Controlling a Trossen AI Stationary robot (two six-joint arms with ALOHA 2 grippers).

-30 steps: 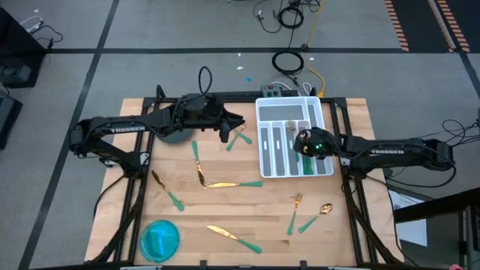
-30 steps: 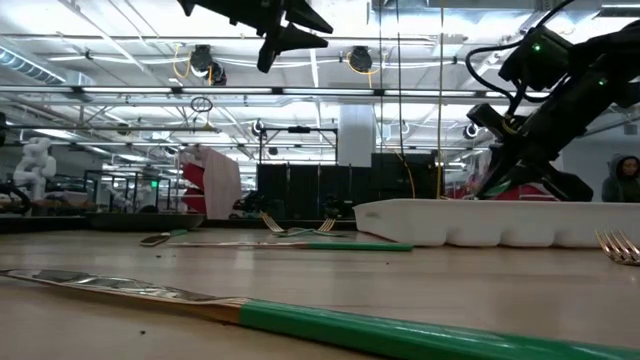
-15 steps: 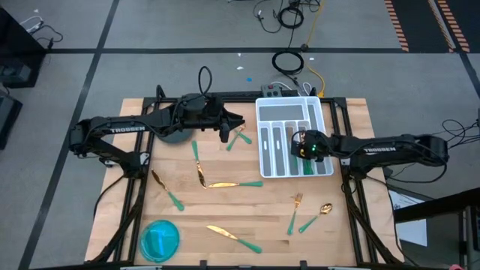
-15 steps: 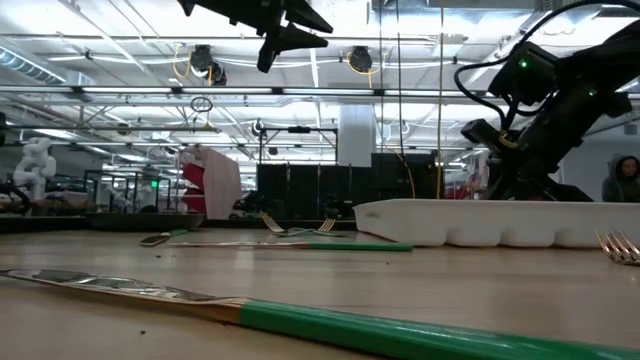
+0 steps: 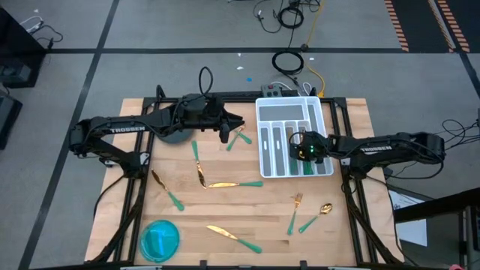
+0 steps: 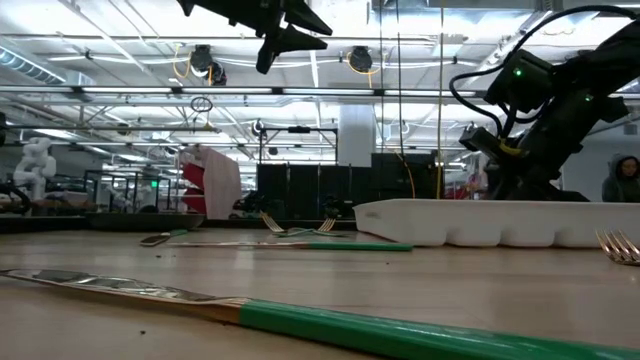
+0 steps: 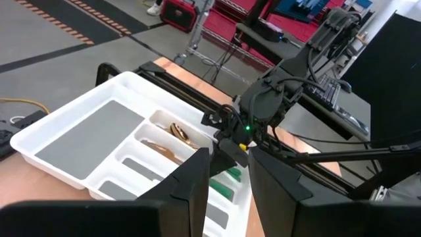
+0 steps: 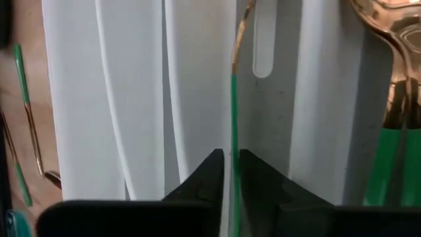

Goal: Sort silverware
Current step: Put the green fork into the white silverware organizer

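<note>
TABLE: light wooden table [image 5: 225, 206] | TRAY: white slotted plastic tray [image 5: 289, 112] | RIGHT: end effector [image 8: 231, 172] low in a tray slot – fingers opening around green-handled gold utensil [image 8: 234, 112]; judged: part fully, lift straight | LEFT: end effector [image 5: 225, 133] idle, apart, mid-table.

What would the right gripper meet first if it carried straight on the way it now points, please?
Probably the floor of the white tray: the right gripper points down into a compartment, with a green-handled utensil standing between its fingers. Depth is unclear.
</note>
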